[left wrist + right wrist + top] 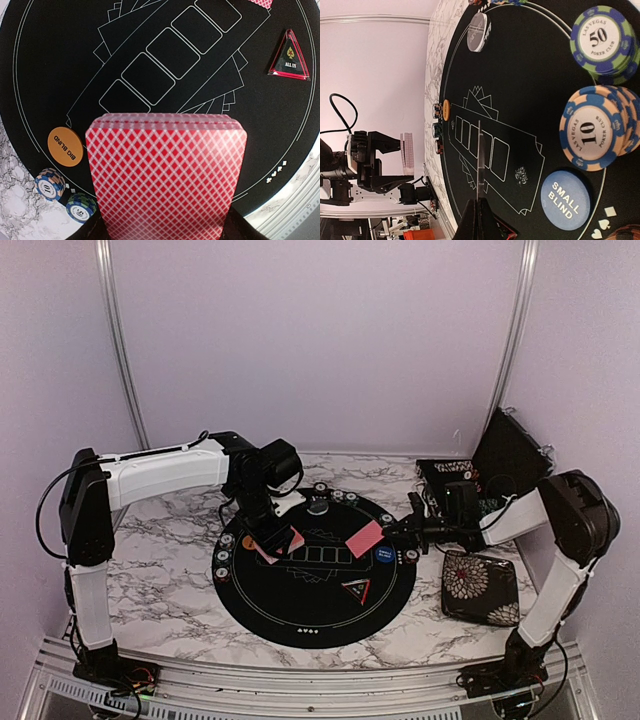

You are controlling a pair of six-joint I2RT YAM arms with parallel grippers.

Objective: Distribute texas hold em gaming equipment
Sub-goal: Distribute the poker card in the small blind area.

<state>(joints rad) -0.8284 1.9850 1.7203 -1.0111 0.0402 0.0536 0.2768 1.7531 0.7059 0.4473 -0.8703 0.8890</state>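
Item: dealing of cards to the seats, step in hand. Landmark: round black mat (pixel 300 615) on the marble counter (pixel 170 570). Left tool (pixel 270 532): closed on the deck of red-backed cards (pixel 165 170), held above the mat's left part, backs toward the wrist camera. Right tool (pixel 390 530): clamped on a single card (pixel 365 538), roughly level above the mat's right part and apparently clear of its surface; it shows edge-on in the right wrist view. Laid at the mat's left edge: orange Big Blind button (pixel 64 146), with two chip stacks (pixel 50 183) just beside it. At the mat's right edge: blue Small Blind button (pixel 565 200), 10 chip stack (pixel 592 127), 50 chip stack (pixel 600 40). On the mat's near-right area: All In triangle (pixel 289 57). Judgement: chips and buttons look placed, so the cards are the open item. The next move calls for the right tool to lower the single card, back up, onto a seat position near the mat's rim and let go without nudging the neighbouring stacks — then reach toward the deck for another.
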